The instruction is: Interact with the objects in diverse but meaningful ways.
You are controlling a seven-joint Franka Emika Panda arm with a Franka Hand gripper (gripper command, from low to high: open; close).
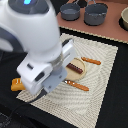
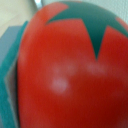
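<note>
Seen from the wrist, almost nothing but the round red tomato (image 2: pixel 70 75), blurred with closeness, its dark green star-shaped top (image 2: pixel 92 22) turned toward the lens; pressed hard up against the camera, so right at the claw, with one finger of it showing; beside the tomato, the teal-blue edge (image 2: pixel 9 80) of that finger, blurred. From the exterior view, the white arm (image 1: pixel 35 35) bulking over the striped cream mat (image 1: pixel 107 75) on the black bench (image 1: pixel 112 107), bent low toward the bench's near edge at the exterior view's left; claw itself hidden beneath the wrist housing, so open or closed cannot be told, nor whether the tomato is gripped or merely lying under it; tomato not visible in this view, masked by the arm. Peeping out just beside the arm, near the mat's corner at the exterior view's left, the yellow-orange ridged bread block (image 1: pixel 17 84); toward the mat's middle, a tan round plate (image 1: pixel 82 64) with the dark brown sausage stick (image 1: pixel 75 67) lying on it; orange-handled cutlery flanking the plate, one piece (image 1: pixel 92 61) on its far side, one (image 1: pixel 77 85) on its near side; along the far edge, on a pinkish board, two grey pots (image 1: pixel 95 14).
</note>
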